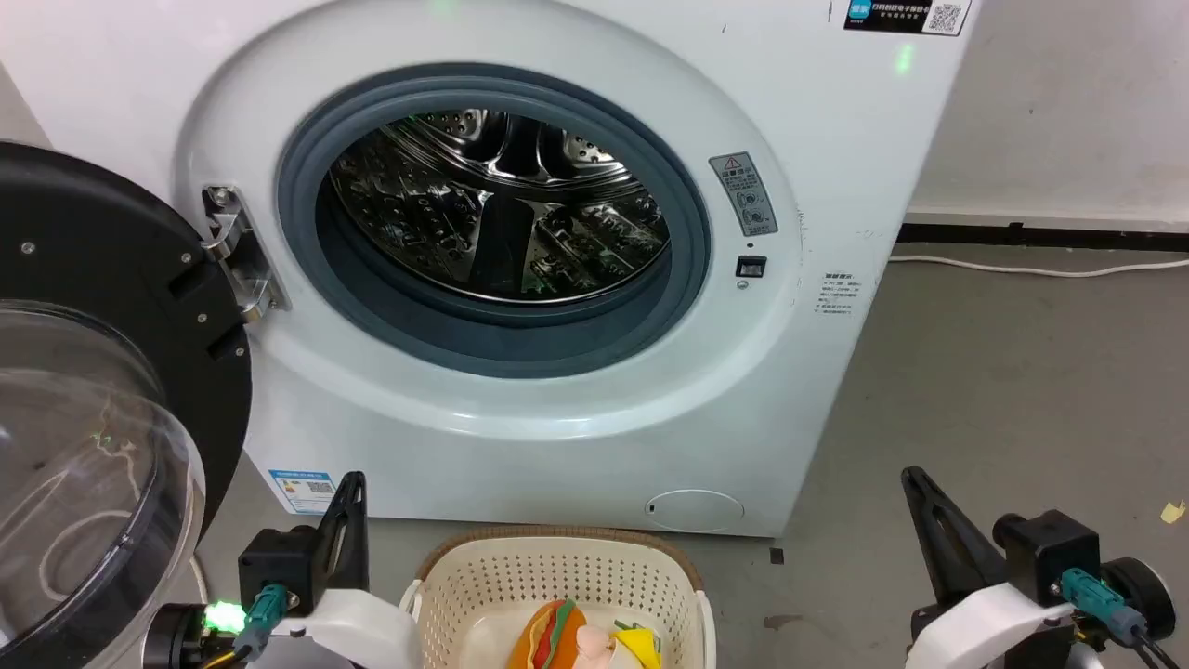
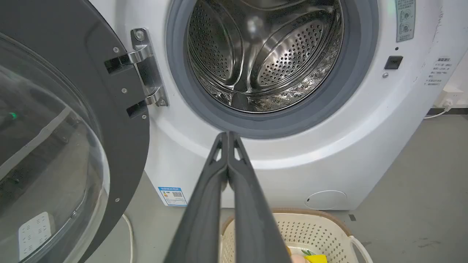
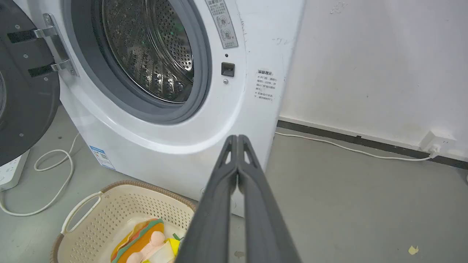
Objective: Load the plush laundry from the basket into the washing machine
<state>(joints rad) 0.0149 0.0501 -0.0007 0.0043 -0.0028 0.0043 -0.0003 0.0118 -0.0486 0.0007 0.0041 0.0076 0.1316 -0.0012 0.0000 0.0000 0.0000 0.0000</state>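
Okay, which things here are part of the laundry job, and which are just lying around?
Job: plush laundry, the basket holding it, open washing machine.
Lying about, on the floor: white cable, power strip, yellowish scrap.

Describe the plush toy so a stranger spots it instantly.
Find the big white washing machine with its door open. On the floor before it sits a cream perforated basket, and the plush laundry lies inside. It alone is soft and bright: orange striped burger part, peach-pink body, yellow cloth.
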